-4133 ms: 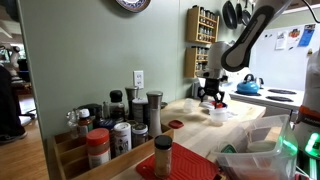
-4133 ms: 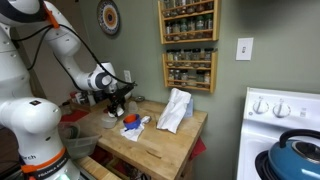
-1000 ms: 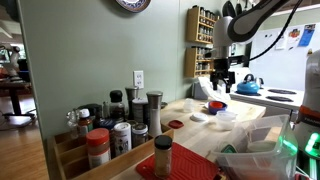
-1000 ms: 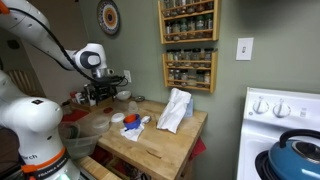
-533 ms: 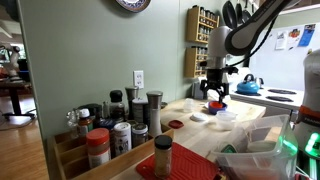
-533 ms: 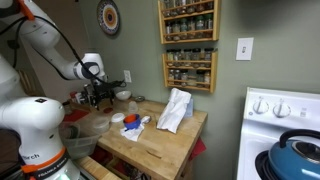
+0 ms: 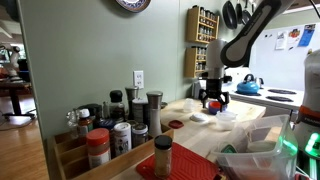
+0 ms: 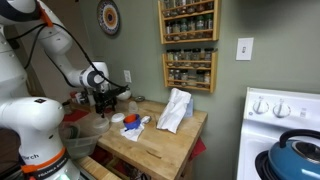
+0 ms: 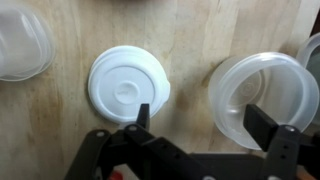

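In the wrist view, a shallow clear plastic container (image 9: 20, 40) sits at the far left edge of the pale wooden butcher-block counter (image 9: 190, 35). To its right, and apart from it, the white round plastic lid (image 9: 125, 88) lies flat with its raised centre ring facing up. The black gripper (image 9: 200, 116) hangs over the counter with its jaws spread wide and nothing clamped between them. One of its fingers (image 9: 143, 117) shows over the lid's lower right edge, so most of the lid lies outside the jaws' span. Just right of the lid, across a narrow strip of bare wood, the clear round plastic tub (image 9: 255, 85) stands with its open mouth up. The other finger crosses the tub's lower part, so most of the tub lies outside the jaws' span. Whether either finger touches the lid or the tub cannot be told.

In an exterior view, a crowd of spice jars (image 7: 115, 130) fills the left foreground. Farther right the gripper (image 7: 212, 100) points down, low over the counter, with a blue kettle (image 7: 249, 86) behind it. In an exterior view from another side, the gripper (image 8: 108, 102) is near the counter's left end. A crumpled white cloth (image 8: 176, 108) lies well apart to its right.
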